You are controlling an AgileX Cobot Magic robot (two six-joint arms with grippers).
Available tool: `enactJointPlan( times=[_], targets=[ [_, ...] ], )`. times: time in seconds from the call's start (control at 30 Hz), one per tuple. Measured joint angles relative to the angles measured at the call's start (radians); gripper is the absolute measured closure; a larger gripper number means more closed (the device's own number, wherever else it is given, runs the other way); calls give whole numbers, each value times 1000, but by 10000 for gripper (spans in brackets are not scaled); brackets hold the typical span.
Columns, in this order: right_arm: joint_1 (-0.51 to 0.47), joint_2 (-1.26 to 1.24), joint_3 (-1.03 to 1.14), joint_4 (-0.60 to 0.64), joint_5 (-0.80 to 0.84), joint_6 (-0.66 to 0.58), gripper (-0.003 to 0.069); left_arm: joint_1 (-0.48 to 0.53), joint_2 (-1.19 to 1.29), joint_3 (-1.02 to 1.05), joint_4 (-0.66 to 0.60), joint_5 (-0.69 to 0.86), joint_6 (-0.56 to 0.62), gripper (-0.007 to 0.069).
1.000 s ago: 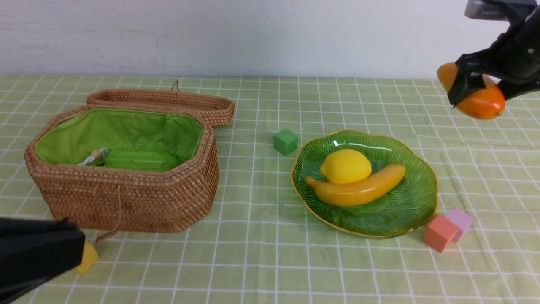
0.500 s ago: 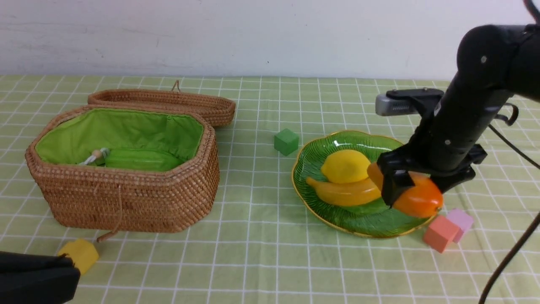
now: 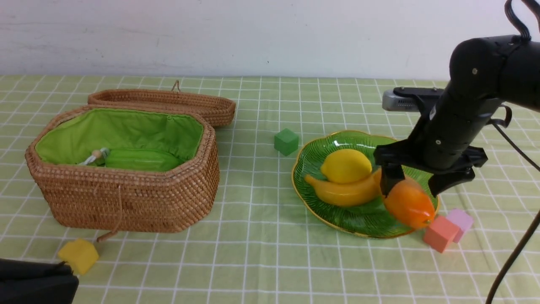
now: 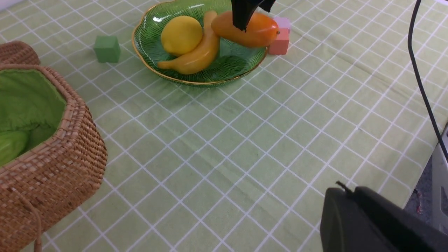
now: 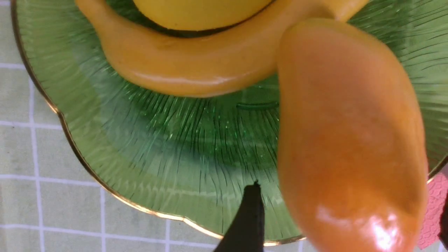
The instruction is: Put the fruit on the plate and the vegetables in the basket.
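The orange mango [image 3: 411, 204] lies on the near right side of the green plate [image 3: 358, 219], against the banana [image 3: 341, 193] and beside the lemon [image 3: 346, 165]. My right gripper [image 3: 411, 190] hangs just over the mango, open; in the right wrist view its fingers [image 5: 252, 217] stand clear of the mango [image 5: 350, 140] on both sides. A ridged green gourd [image 3: 141, 159] lies inside the open wicker basket [image 3: 126, 198] on the left. My left gripper [image 4: 344, 190] is shut and empty, high over the table's near left corner [image 3: 63, 272].
Small cubes lie about: green [image 3: 286, 141] left of the plate, coral [image 3: 440, 233] and lilac [image 3: 460, 219] touching its near right rim, yellow [image 3: 79, 255] in front of the basket. The basket lid [image 3: 164, 103] lies open behind it. A black cable [image 3: 512, 253] hangs at right.
My right arm came down from the upper right carrying the mango onto the plate, then its jaws spread off the fruit. The left gripper sank toward the bottom left corner, uncovering the yellow cube.
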Motion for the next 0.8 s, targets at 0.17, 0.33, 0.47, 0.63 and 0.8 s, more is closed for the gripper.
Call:
enactJointPlan(
  times=[0.17,0.33,0.47,0.63,0.8],
  targets=[
    [0,-18,-46,0,52,1,39,0,0,0,0,0,0,605],
    [0,-63,-117,0,173,-5,148,0,-3,0,15,-35,0,606],
    [0,-167,-118,-3,200,-35,295,0,-51,11,26,-88,-3,606],
    [0,-371,12,-6,205,-41,510,0,-225,135,43,-224,-62,606],
    [0,-623,203,4,213,-41,631,0,-405,313,71,-381,-181,606]
  ],
)
